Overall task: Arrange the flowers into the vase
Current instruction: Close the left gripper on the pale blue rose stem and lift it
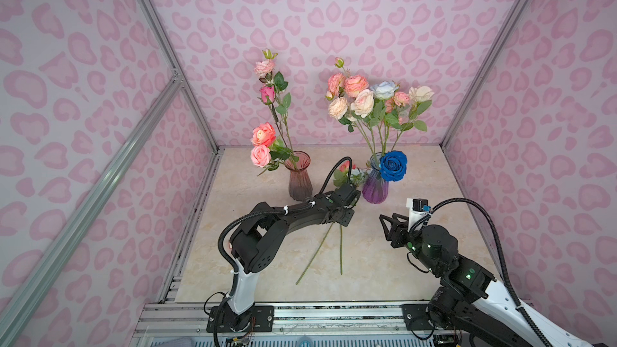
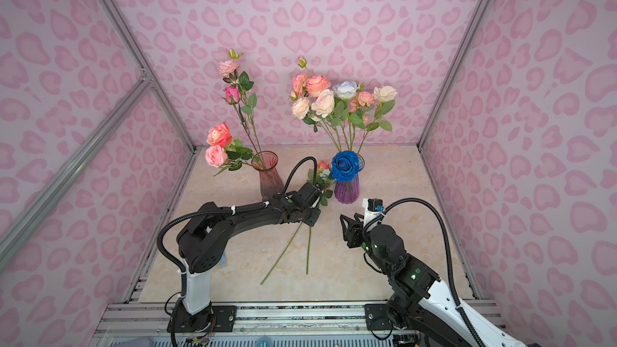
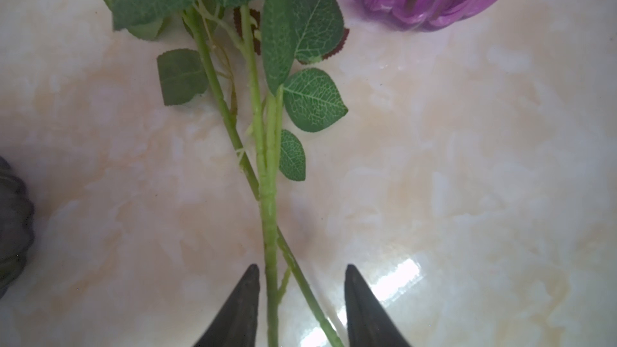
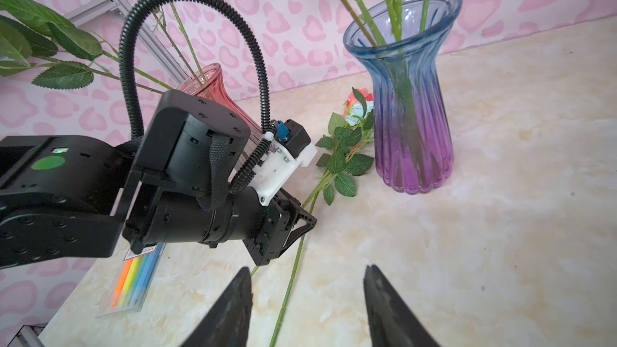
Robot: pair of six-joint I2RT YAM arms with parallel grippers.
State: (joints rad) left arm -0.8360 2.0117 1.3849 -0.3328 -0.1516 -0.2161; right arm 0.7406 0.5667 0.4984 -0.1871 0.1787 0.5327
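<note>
Two loose flowers (image 3: 268, 201) lie on the counter (image 1: 384, 262) with their heads just beside the purple vase (image 1: 375, 190). Their long stems run toward the front edge and cross between the left jaws, which stand half apart around both stems without pinching them. The right jaws are open, empty and well apart, so I judge the left arm (image 1: 293, 215) nearer for the pick.

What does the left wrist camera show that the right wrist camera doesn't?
Only left wrist: where the two loose stems cross, just ahead of the open left hand. Only right wrist: the left arm, the pens under it, the loose flower heads, the rim of the purple vase. Both: stems, leaves, purple vase, table.
</note>
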